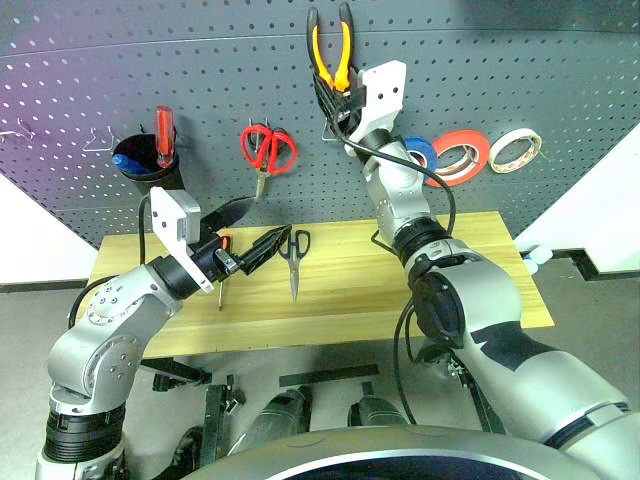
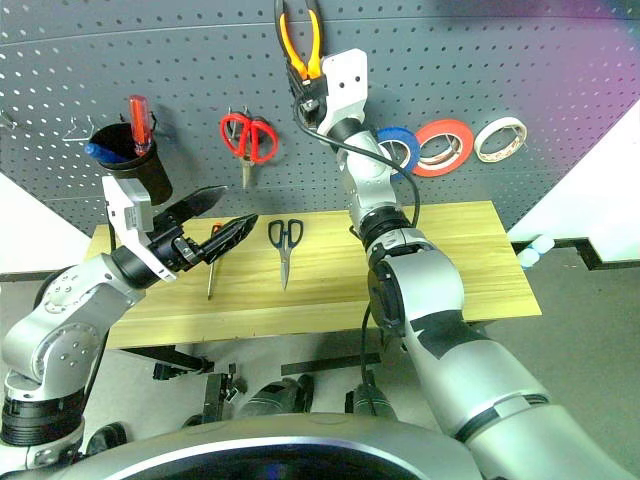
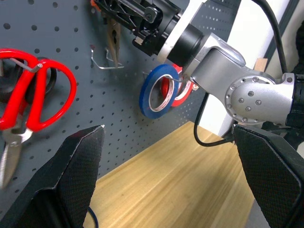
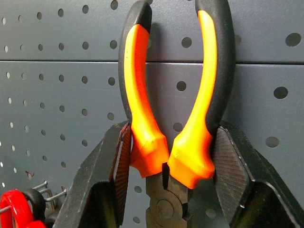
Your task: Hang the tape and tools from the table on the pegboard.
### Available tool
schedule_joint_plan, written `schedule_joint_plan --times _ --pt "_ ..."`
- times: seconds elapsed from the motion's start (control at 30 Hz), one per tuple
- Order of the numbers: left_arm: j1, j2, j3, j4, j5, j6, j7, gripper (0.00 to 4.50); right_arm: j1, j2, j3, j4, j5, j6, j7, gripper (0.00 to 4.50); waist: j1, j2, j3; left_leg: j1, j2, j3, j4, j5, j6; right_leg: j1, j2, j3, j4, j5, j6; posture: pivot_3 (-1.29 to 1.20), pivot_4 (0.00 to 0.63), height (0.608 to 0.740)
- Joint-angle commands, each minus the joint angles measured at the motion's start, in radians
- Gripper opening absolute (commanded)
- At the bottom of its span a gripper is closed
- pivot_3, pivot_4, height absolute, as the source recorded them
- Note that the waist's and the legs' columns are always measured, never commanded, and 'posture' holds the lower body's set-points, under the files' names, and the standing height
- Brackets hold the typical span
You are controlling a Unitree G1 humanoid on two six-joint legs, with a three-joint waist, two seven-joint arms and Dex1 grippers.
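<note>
Nearest, at lower left of the frame, the left end effector (image 1: 248, 232) hovers wide open and empty above the tabletop (image 1: 470, 290), where the dark-handled scissors (image 1: 294, 251) wait. Beyond, the right end effector (image 1: 333, 92) clamps the pliers (image 1: 331, 45) against the pegboard (image 1: 120, 60), apparently seeking a hook beside the hung blue tape (image 1: 418, 153).

Bright even indoor light, pegboard (image 1: 200, 80) curved by wide-angle distortion, purple tint at upper corner, close red scissors (image 3: 28, 102) blurred

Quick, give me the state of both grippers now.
Left gripper: open, holding nothing, above the table.
Right gripper: shut on the pliers, handles up, against the pegboard.
</note>
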Motion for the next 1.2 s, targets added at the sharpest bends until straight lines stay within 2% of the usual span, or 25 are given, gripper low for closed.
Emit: schedule_joint_plan --times 0.03,0.27,0.67,0.93,1.2 --pt "-0.003 0.006 0.017 -0.042 -0.014 -0.008 0.001 4.5 -0.078 -0.023 -0.03 -0.041 0.031 -0.011 -0.008 2.09 -0.001 0.0 0.0 0.0 0.0 0.0 0.0 0.0 0.0 0.0 0.0 0.0 0.0 0.0 0.0 0.14 0.189 0.74" --pt "-0.001 0.004 0.016 -0.046 -0.016 -0.008 0.005 4.5 -0.084 -0.022 -0.026 -0.037 0.025 -0.013 -0.007 2.09 -0.001 0.0 0.0 0.0 0.0 0.0 0.0 0.0 0.0 0.0 0.0 0.0 0.0 0.0 0.0 0.14 0.191 0.74" --pt "0.023 0.016 0.03 -0.072 -0.034 0.009 0.017 4.5 -0.059 -0.022 0.001 -0.007 -0.033 -0.007 -0.097 2.09 0.003 0.001 0.001 0.0 0.0 0.0 0.0 0.0 0.0 0.0 0.0 0.0 0.0 0.0 -0.001 0.17 0.208 0.74" --pt "0.04 0.023 0.036 -0.091 -0.047 0.019 0.032 4.5 -0.046 -0.002 0.017 0.004 -0.055 0.01 -0.107 2.09 0.015 0.002 0.002 0.008 0.0 0.0 -0.009 0.001 0.003 0.003 0.0 0.002 0.0 0.001 -0.002 0.18 0.213 0.74" --pt "0.04 0.026 0.036 -0.093 -0.057 0.021 0.041 4.5 -0.027 0.01 0.027 0.001 -0.07 -0.001 -0.116 2.09 0.021 0.002 0.003 0.008 0.0 0.0 -0.01 0.001 0.003 0.003 0.0 0.002 -0.001 0.001 -0.003 0.18 0.217 0.74"
